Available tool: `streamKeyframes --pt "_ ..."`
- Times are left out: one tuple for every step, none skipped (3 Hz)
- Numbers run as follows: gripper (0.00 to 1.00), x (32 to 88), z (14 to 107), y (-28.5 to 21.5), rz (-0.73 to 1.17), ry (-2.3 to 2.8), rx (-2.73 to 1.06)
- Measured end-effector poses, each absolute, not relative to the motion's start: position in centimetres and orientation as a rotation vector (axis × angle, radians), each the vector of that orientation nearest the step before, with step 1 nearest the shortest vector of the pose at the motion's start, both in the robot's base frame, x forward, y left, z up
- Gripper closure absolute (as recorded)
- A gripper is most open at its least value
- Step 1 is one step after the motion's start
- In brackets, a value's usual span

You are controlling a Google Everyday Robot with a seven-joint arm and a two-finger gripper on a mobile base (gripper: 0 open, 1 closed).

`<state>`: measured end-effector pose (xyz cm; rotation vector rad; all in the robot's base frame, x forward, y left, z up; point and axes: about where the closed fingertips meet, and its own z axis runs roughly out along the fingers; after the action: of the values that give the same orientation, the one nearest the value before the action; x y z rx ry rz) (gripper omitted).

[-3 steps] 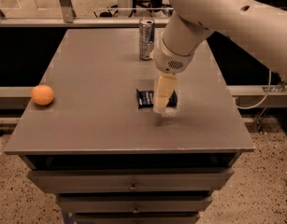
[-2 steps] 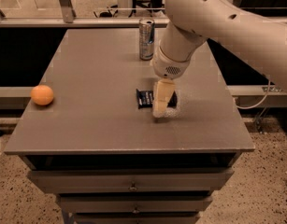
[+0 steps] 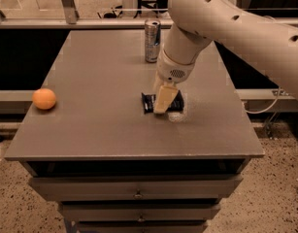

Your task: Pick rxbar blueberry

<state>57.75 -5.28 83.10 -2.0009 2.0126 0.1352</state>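
The rxbar blueberry [image 3: 148,102] is a small flat dark navy bar lying on the grey table [image 3: 100,81], right of its middle. My gripper [image 3: 164,101] hangs from the big cream arm and is down right over the bar's middle, covering part of it. The bar's left end and its right end show. I cannot tell whether the gripper touches the bar.
A tall silver-and-blue drink can [image 3: 152,40] stands upright at the back of the table, behind the gripper. An orange ball [image 3: 44,98] lies near the left edge. Drawers sit under the table's front edge. A rail runs behind the table.
The gripper has shifted slightly left over the bar and the arm has swung a little. The bar, can and ball have not moved.
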Motion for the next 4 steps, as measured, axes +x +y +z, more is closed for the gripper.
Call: streamKeyframes --pt "0.88 57.8 83.6 -5.3 0.135 2.013 -2.001" --pt "1.0 57.0 85.7 -4.6 0.172 1.968 -1.999" --pt "1.0 56.5 88.1 -4.5 0.218 1.91 -1.974" --pt "1.0 56.1 91.4 -5.2 0.352 1.813 -1.867"
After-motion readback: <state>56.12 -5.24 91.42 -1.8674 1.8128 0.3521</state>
